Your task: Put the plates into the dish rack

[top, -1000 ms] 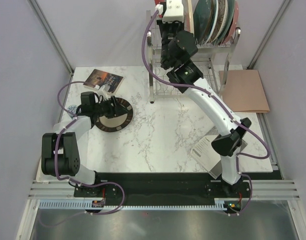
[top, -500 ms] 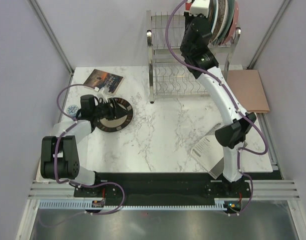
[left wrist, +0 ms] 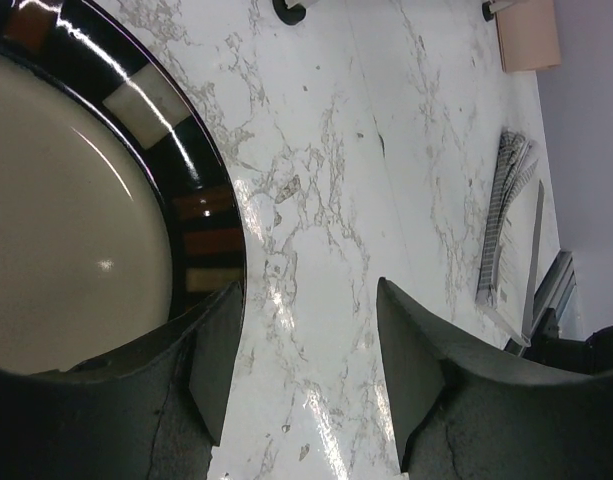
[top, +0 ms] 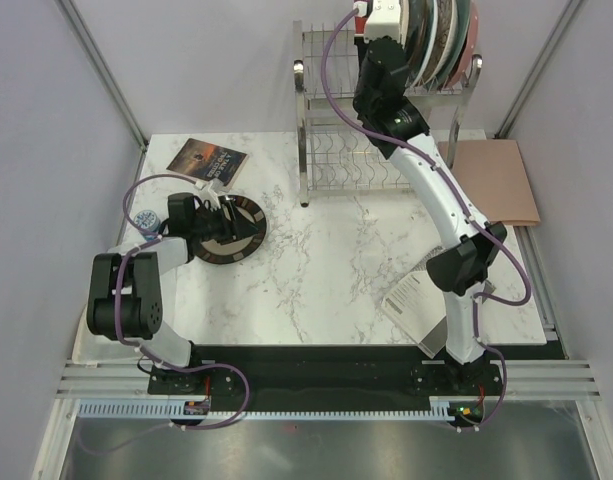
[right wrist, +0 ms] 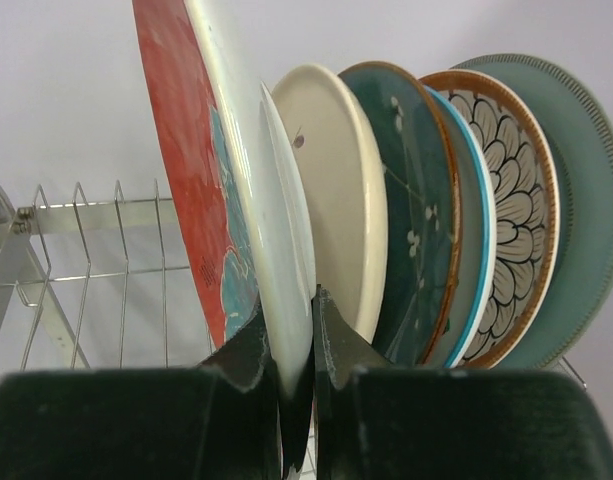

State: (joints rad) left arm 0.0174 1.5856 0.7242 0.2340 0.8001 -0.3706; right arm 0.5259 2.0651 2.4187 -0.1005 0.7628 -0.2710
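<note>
**Seating the red plate**

Holds the red plate (right wrist: 176,150) upright, edge-on for a slot in the top tier of the rack (right wrist: 86,210), just left of plates (right wrist: 406,200) standing there, with right gripper (right wrist: 294,345) clamped on its lower rim. Addresses the brown plate (left wrist: 76,250), flat on the table (left wrist: 386,150) well left of the rack, with left gripper (left wrist: 308,350) spread, one finger at the rim, ready to pinch.

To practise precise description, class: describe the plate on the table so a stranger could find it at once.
On the white marble table, look left, near the booklet, where the left gripper reaches. The plate there lies flat, pale in the centre with a dark rim of cream and brown blocks; the other plates stand upright in the dish rack, a red-backed plate in the right gripper.
</note>
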